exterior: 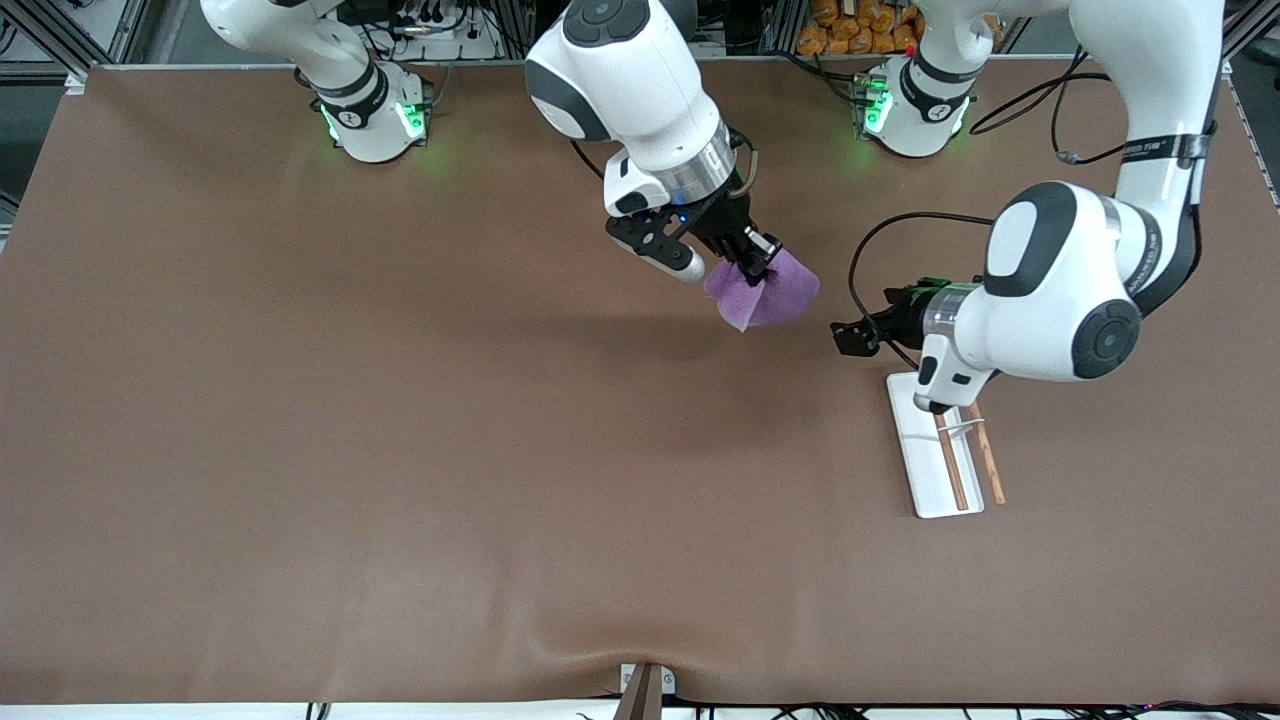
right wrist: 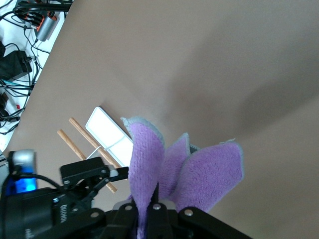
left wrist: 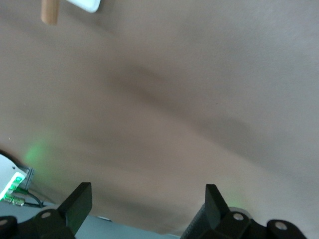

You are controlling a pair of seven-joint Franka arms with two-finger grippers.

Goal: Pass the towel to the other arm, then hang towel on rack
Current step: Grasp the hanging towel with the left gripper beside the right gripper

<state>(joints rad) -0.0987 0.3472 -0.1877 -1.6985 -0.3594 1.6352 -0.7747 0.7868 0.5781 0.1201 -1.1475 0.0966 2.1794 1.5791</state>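
The purple towel hangs in loose folds in the air over the middle of the table. My right gripper is shut on its upper part, and in the right wrist view the towel fans out from between the closed fingers. My left gripper is open and empty beside the towel, a short gap away, pointing toward it. In the left wrist view its fingers stand wide apart over bare table. The rack, a white base with two brown rods, lies toward the left arm's end, partly under the left hand.
Brown mat covers the whole table. Both arm bases stand along the table edge farthest from the front camera. The rack's rod tip shows in the left wrist view. Cables lie off the table's edge.
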